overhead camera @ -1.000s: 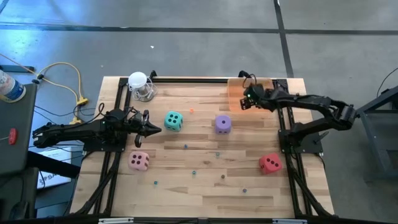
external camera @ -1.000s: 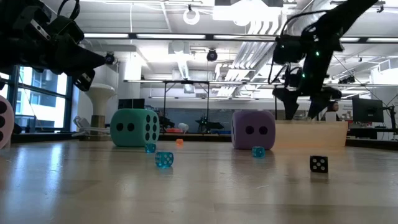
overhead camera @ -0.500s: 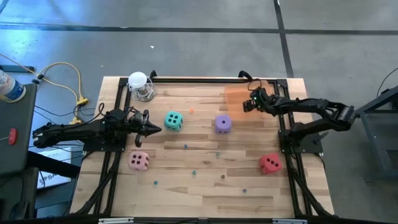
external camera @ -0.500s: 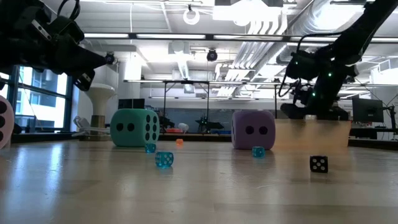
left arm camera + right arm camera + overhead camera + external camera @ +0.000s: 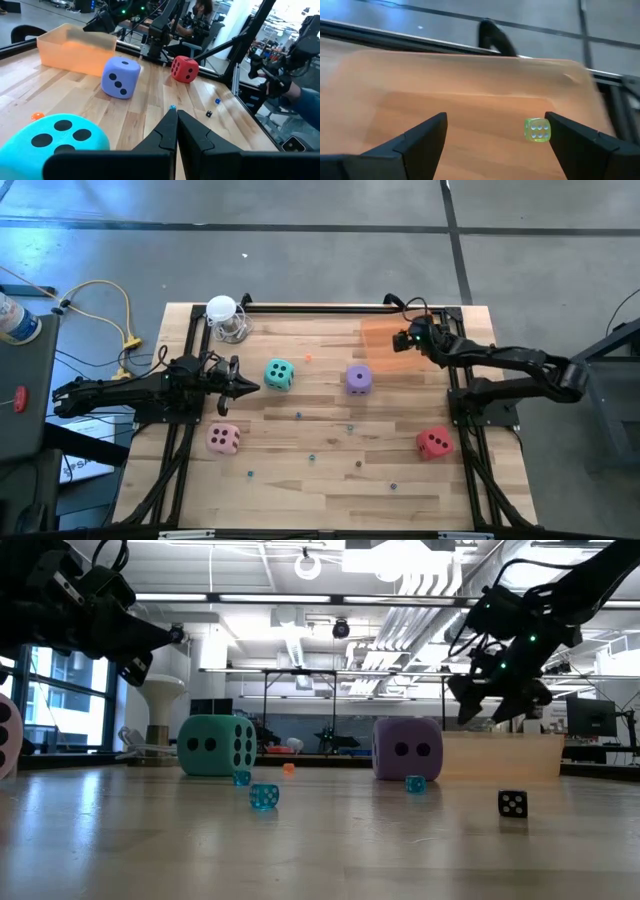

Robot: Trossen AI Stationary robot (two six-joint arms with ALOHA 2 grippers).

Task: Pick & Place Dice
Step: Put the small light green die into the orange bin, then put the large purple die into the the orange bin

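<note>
The orange bin lies under the right gripper, whose fingers are spread wide, with a small yellow-green die clinging to the right finger. The teal die sits just ahead of the left gripper, fingers pressed together; purple die beyond.

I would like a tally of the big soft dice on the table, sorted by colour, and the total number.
Teal die: 1
Purple die: 1
Pink die: 1
Red die: 1
Total: 4 big dice, all lying on the wooden table; none is in a pincer or in the orange bin.
</note>
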